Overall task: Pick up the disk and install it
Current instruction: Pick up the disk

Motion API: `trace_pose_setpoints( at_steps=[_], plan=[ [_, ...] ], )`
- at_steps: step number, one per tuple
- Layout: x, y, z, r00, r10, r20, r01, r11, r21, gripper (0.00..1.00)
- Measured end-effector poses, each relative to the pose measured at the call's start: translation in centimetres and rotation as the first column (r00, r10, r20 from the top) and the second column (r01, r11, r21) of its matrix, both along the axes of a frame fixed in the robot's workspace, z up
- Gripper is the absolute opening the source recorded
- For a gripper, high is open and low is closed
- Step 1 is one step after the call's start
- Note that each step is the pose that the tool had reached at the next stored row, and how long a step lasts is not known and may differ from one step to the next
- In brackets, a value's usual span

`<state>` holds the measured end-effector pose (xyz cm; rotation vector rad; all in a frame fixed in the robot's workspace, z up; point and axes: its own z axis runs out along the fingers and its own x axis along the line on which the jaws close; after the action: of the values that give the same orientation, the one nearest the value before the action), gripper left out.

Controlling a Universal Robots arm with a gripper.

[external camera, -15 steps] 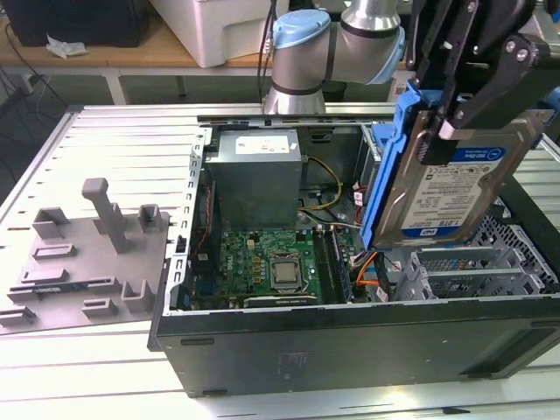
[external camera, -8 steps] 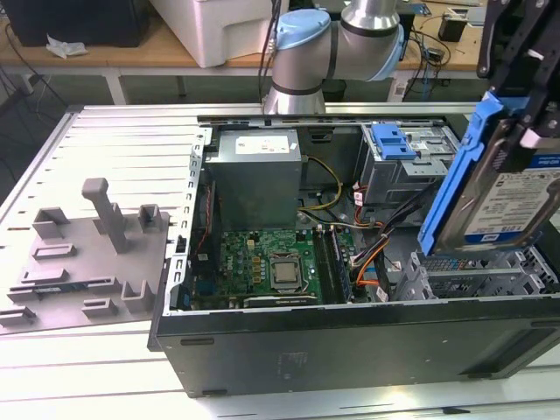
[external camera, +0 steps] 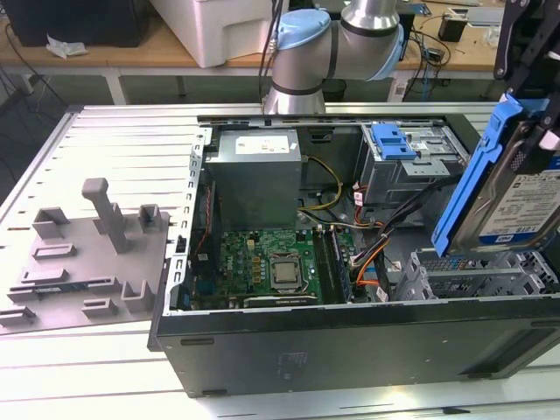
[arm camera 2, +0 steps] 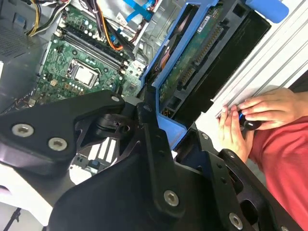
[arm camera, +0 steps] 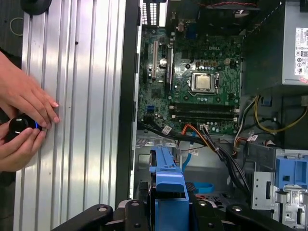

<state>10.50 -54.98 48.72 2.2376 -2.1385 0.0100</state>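
The disk (external camera: 514, 203), a silver hard drive with a white-and-blue label in a blue carrier frame, hangs tilted on edge at the exterior view's right. It is above the open computer case (external camera: 350, 350), over the metal drive bay (external camera: 477, 278) at the case's front corner. My gripper (external camera: 532, 122) is shut on its upper part. In the second wrist view the disk's green circuit side (arm camera 2: 192, 62) runs away from my gripper (arm camera 2: 178, 127). In the first wrist view the disk's blue frame edge (arm camera: 168, 185) stands between my black fingers (arm camera: 132, 211).
Inside the case lie the motherboard (external camera: 271, 267), the grey power supply (external camera: 258, 175), loose cables (external camera: 372, 254) and a drive cage with a bare blue bracket (external camera: 394, 140). A grey fixture (external camera: 87, 254) sits on the slatted table. A person's hands (arm camera: 24, 115) hold a black knob beside the case.
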Motion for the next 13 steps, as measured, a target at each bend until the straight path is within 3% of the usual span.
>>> trace_pose_setpoints(
  at_steps=[13],
  plan=[
    [0.17,0.02,-0.29,1.0,-0.001,0.0025,0.001,1.0,0.0008,0.37]
  ],
)
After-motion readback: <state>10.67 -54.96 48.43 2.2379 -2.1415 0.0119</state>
